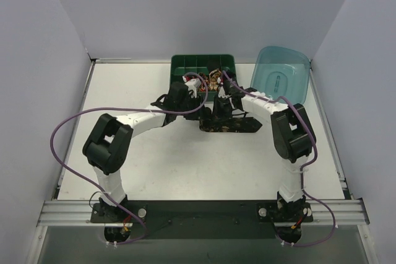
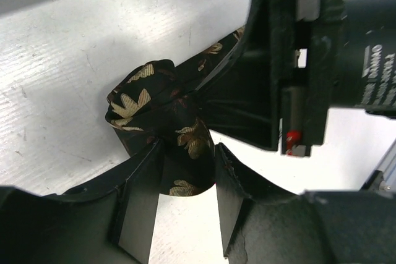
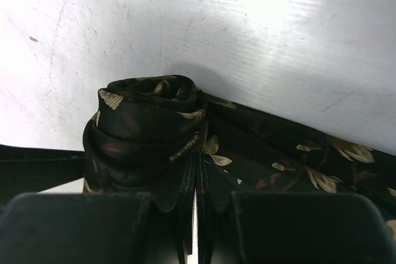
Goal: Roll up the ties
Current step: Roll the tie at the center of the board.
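A black tie with gold leaf motifs lies flat on the white table, one end wound into a coil. My right gripper is shut on the tie, pinching the fabric right beside the coil. In the left wrist view the coil sits just ahead of my left gripper. Its jaws stand apart with the coil's lower edge between the fingertips. The right gripper's dark body looms just beyond. Both grippers meet in front of the tray. Rolled ties sit in the tray.
A dark green compartment tray stands at the back centre. A translucent teal tub leans at the back right. Purple cables loop from both arms. Walls close in on the left, back and right.
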Tool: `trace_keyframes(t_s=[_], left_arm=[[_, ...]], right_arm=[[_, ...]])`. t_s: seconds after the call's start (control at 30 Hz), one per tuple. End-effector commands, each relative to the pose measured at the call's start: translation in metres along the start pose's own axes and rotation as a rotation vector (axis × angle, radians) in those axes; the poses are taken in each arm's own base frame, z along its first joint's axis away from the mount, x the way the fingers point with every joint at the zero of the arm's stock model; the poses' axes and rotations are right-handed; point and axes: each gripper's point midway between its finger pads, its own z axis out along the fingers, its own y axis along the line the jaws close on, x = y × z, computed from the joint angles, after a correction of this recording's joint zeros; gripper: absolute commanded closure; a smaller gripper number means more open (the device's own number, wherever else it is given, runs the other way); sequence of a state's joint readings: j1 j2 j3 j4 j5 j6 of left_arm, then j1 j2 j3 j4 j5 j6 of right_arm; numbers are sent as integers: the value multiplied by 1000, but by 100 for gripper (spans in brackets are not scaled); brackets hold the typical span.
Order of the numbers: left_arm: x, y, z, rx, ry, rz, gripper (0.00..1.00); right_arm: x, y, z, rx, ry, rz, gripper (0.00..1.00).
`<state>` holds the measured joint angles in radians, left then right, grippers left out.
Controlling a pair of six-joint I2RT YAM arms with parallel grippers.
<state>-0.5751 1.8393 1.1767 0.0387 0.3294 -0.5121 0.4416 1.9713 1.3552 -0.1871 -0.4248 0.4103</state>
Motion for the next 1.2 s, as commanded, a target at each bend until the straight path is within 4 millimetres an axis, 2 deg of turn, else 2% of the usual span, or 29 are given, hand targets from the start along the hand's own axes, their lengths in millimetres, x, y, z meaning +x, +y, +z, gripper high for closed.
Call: trace_keyframes(t_s=[0.0, 0.2, 0.47, 0.6, 0.93, 1.17], left_arm=[[2, -4, 6, -37, 32, 48, 51], [11, -13, 19, -24, 63, 64, 50], [17, -16, 29, -67, 96, 97, 48], [15, -21, 34, -88, 109, 111, 46], [32, -23, 53, -110, 174, 129, 43], [29, -28, 54, -104, 156, 141, 36]], right_arm=[[11, 4, 9, -15, 40, 18, 100], [23, -8, 8, 9, 77, 43, 100], [26, -19, -27, 52, 54, 66, 100], [23, -27, -40, 89, 41, 72, 100], [16, -54, -63, 158, 0, 121, 100], [6, -49, -67, 143, -23, 105, 100]])
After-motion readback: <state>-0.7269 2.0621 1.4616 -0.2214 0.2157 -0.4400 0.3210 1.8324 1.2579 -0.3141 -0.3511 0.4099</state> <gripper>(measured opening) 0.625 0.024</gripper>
